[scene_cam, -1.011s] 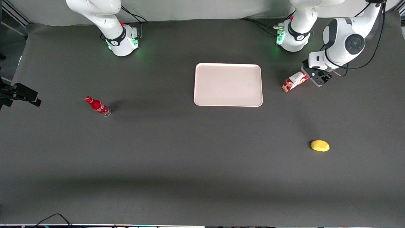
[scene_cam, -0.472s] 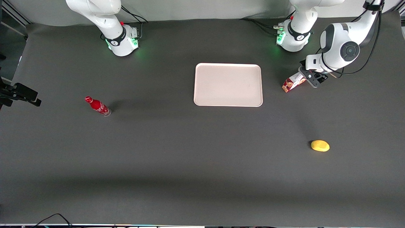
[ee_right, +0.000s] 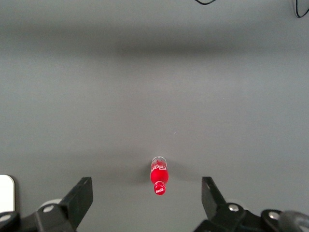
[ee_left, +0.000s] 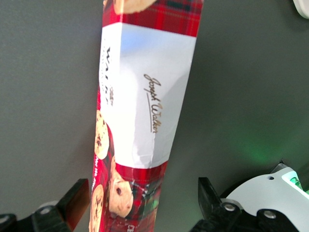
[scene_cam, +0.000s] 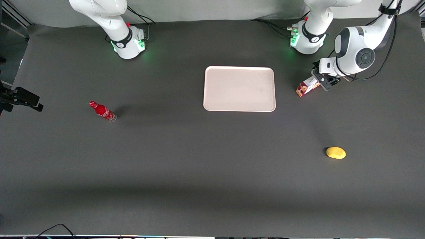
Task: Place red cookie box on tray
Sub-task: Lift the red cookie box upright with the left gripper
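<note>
So the left arm's hand (scene_cam: 323,83) is down at the red cookie box (scene_cam: 307,86), over at the working arm's end of the dark grey surface (scene_cam: 199,159). Box is lying on the surface, angled, w/ one end poking out toward the tray (scene_cam: 239,88) and the other end tucked under the hand. It's near the tray but not touching it, clear gap of bare surface between them.

Wrist cam is the good one here: the red cookie box (ee_left: 140,111) runs lengthwise right between the two black fingers (ee_left: 210,200), one on each side of it. Fingers are spread wide, visible gap on both sides of the carton, so not gripping anything atm. You can read the white panel w/ script lettering, red tartan at the ends and choc chip cookie pics along the side.

Tray is a pale pinkish rect w/ rounded corners, sitting flat, roughly mid-surface btw the two arm bases, nothing on it.

Other stuff: small red Coca-Cola bottle (scene_cam: 102,111) toward the parked arm's end, well apart from the tray. Yellow lemon (scene_cam: 336,152) at the working arm's end, nearer the front cam than the box and well apart from it.
</note>
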`<action>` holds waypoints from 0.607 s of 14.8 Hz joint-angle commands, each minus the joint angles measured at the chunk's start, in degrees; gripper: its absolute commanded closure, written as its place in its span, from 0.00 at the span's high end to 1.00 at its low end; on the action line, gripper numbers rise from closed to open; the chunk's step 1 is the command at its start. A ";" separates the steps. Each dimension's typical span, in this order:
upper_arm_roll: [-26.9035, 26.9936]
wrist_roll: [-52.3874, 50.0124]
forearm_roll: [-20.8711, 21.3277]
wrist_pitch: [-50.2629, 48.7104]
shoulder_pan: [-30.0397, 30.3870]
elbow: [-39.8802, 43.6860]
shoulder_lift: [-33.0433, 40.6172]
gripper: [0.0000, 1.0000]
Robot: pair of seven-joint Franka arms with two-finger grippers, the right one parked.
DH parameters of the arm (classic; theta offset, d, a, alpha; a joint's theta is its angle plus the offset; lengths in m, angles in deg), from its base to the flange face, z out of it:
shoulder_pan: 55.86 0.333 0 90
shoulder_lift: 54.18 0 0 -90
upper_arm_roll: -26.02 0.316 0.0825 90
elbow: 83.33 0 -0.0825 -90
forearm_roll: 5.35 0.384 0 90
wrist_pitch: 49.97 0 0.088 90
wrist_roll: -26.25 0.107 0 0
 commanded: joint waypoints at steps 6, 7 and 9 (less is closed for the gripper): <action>0.63 3.30 -0.95 5.21 -0.78 -4.28 0.92 0.30; 0.63 4.26 -1.04 5.21 -0.78 -4.28 0.92 0.14; 0.54 4.27 -1.12 5.30 -0.78 -3.93 0.92 0.00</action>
